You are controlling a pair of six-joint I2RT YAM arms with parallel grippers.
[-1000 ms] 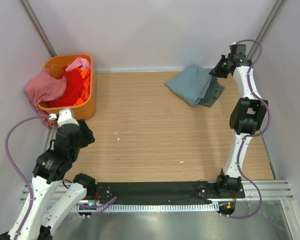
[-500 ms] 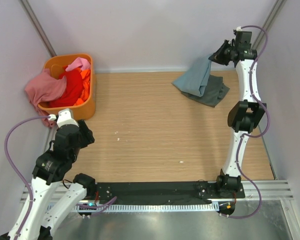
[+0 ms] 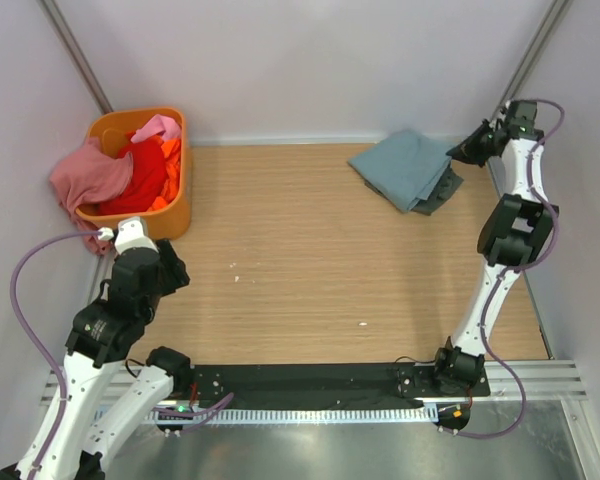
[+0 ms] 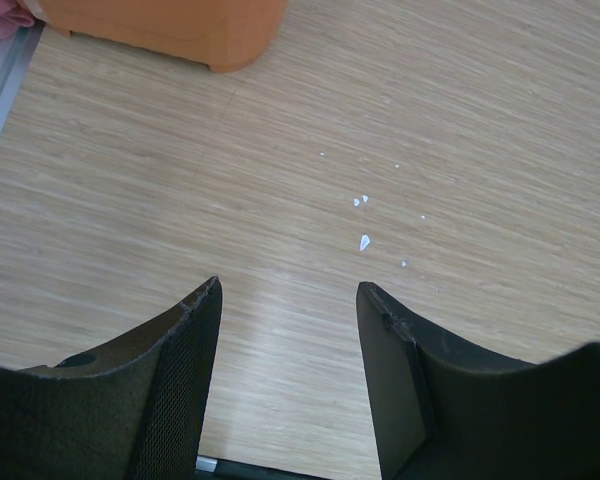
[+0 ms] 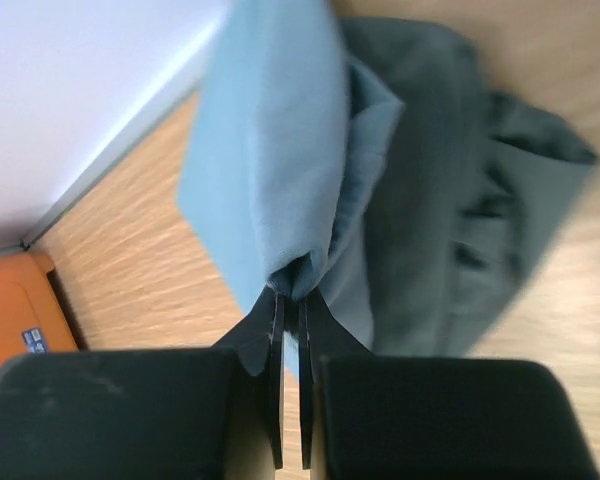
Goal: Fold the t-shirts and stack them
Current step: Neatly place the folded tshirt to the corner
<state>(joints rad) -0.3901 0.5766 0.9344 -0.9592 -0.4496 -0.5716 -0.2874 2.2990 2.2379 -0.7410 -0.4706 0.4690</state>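
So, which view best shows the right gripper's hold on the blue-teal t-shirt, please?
The right wrist view: the right gripper is shut on a bunched edge of the blue-teal t-shirt. The top external view shows both, but too small to see the pinch. The left wrist view shows neither.

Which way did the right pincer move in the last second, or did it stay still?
Yes, the right pincer moved rightward, closer to the pale right wall, gripping the blue-teal cloth t-shirt.
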